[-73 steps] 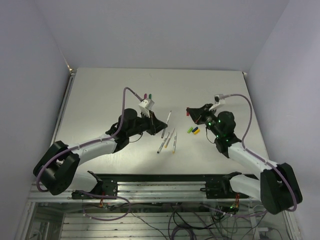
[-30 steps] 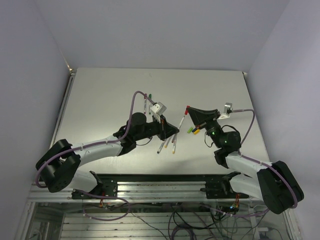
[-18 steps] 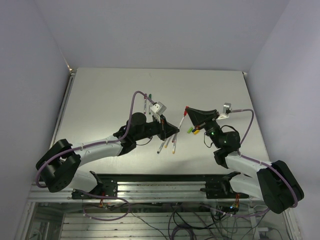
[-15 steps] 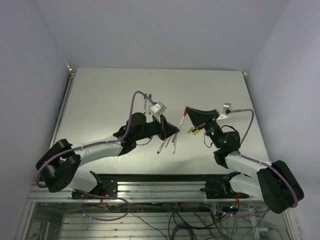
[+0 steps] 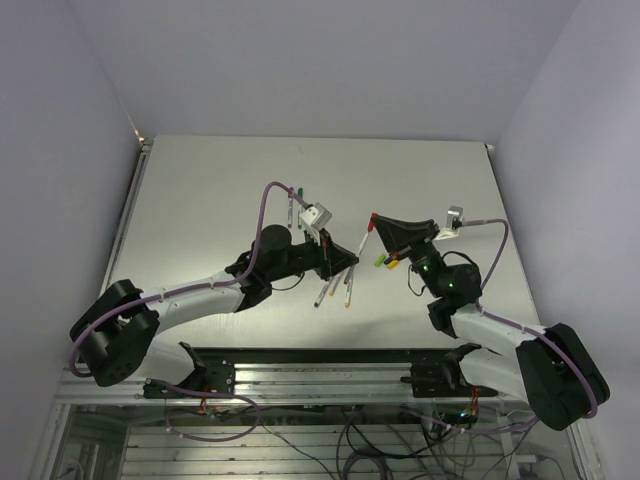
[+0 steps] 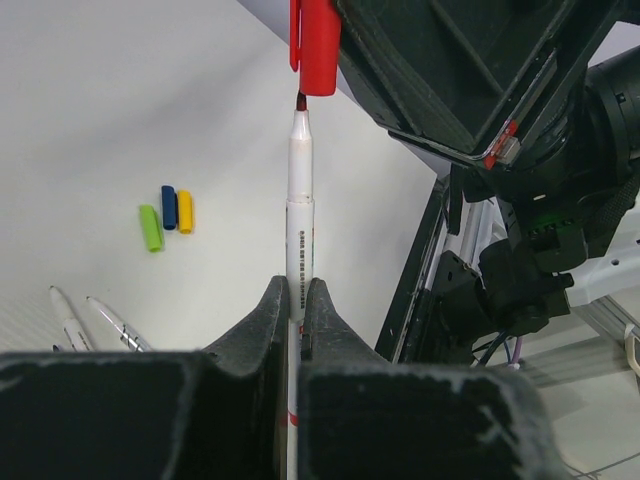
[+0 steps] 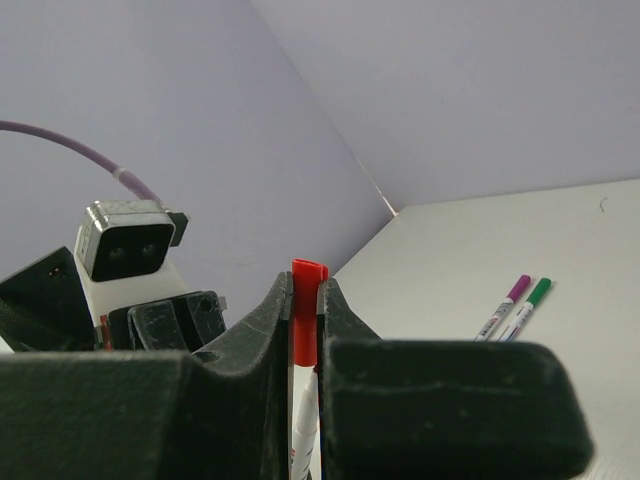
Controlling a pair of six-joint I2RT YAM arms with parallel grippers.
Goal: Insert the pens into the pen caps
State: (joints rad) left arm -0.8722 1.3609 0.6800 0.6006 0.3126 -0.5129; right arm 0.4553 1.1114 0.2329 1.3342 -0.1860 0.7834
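Note:
My left gripper (image 5: 352, 258) (image 6: 296, 290) is shut on a whitish pen (image 6: 300, 200) and holds it in the air, tip pointing at my right gripper. My right gripper (image 5: 378, 222) (image 7: 306, 290) is shut on the red cap (image 5: 373, 216) (image 6: 318, 45) (image 7: 308, 310). The pen's dark red tip is at the cap's open end, off to one side of its centre. The pen (image 7: 303, 430) also shows between the right fingers under the cap. Green (image 6: 150, 228), dark blue (image 6: 168, 207) and yellow (image 6: 185, 211) caps lie together on the table (image 5: 200, 190).
Loose pens (image 5: 325, 290) (image 6: 70, 320) lie on the table below my left gripper. Two capped pens, magenta (image 7: 503, 307) and green (image 7: 527, 305), lie farther back, also in the top view (image 5: 294, 194). The table's edges run left and right.
Since 2.4 s ago both grippers rose higher and came together, the left one still holding a pen. Over the last second almost nothing moved.

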